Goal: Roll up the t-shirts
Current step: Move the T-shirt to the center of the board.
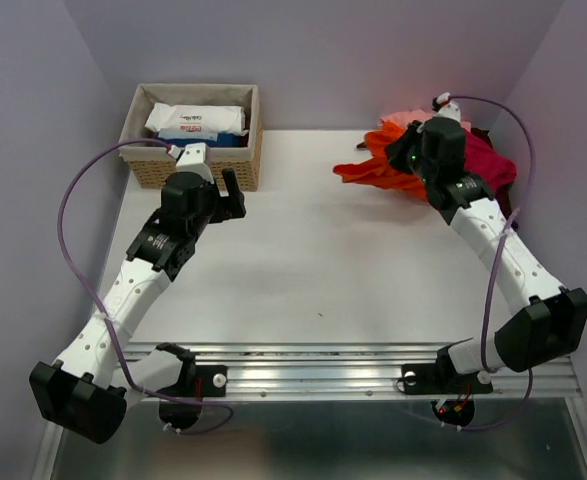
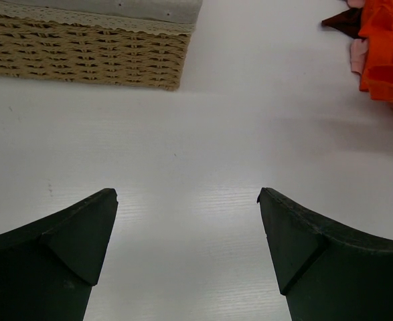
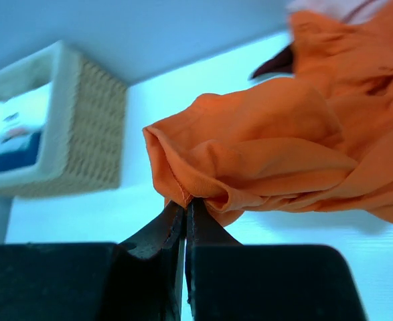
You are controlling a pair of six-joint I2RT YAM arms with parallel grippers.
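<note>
A heap of t-shirts lies at the table's back right: a bright orange-red t-shirt (image 1: pixel 378 165) on top, a magenta one (image 1: pixel 493 165) to its right, a salmon-pink one (image 1: pixel 405 120) behind. My right gripper (image 3: pixel 187 202) is shut on a hemmed fold of the orange-red t-shirt (image 3: pixel 283 160), which bunches up just above the fingertips; in the top view the wrist hides the pinch. My left gripper (image 2: pixel 188 195) stands open over bare table at the left, near the wicker basket, with nothing between its fingers. The orange-red t-shirt (image 2: pixel 383 50) shows at that view's right edge.
A wicker basket (image 1: pixel 235 160) with white packets (image 1: pixel 195 120) and something blue stands at the back left. The same wicker basket (image 2: pixel 82 53) fills the top left of the left wrist view. Lilac walls close in the back and both sides.
</note>
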